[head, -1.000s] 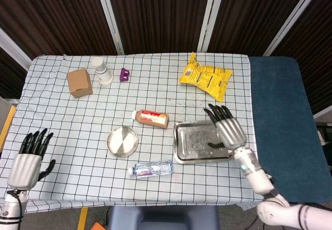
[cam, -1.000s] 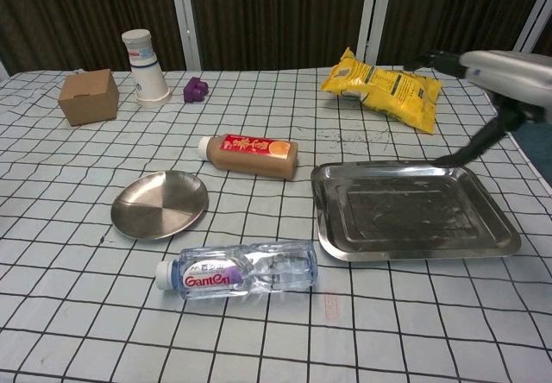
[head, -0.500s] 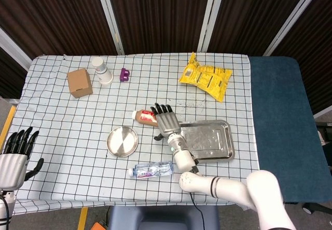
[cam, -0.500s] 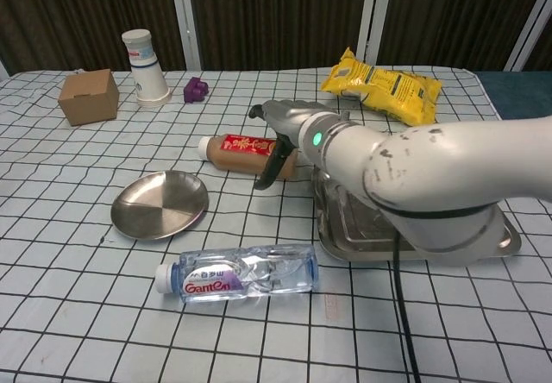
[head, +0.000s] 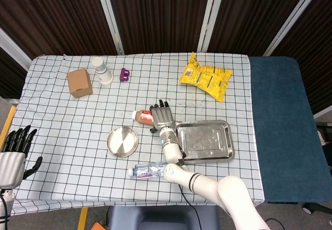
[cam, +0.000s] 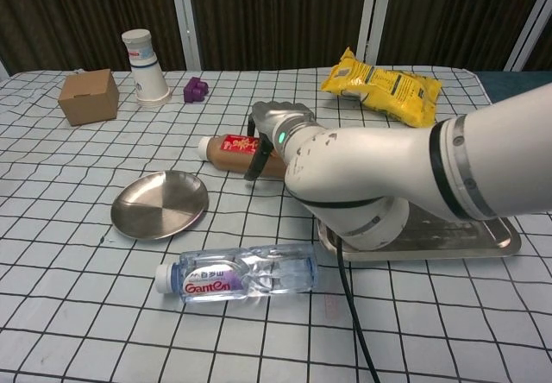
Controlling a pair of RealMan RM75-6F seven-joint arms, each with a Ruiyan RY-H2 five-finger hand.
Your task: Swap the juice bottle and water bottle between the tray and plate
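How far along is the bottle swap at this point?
Nothing looks finished: the round metal plate and rectangular steel tray hold no bottle. The clear water bottle and brown juice bottle with red label both lie on the checked tablecloth. In hand: the right hand is over the juice bottle; a grip cannot be confirmed. The left hand is idle. Both placements remain.

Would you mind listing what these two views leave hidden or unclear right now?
- Right hand on the juice bottle: whether it grips it is unclear; in the chest view the arm hides the bottle's right end.
- Tray: chest view, mostly behind the arm.
- Left hand: head view, cut by the left edge.
- Cup label: too small.
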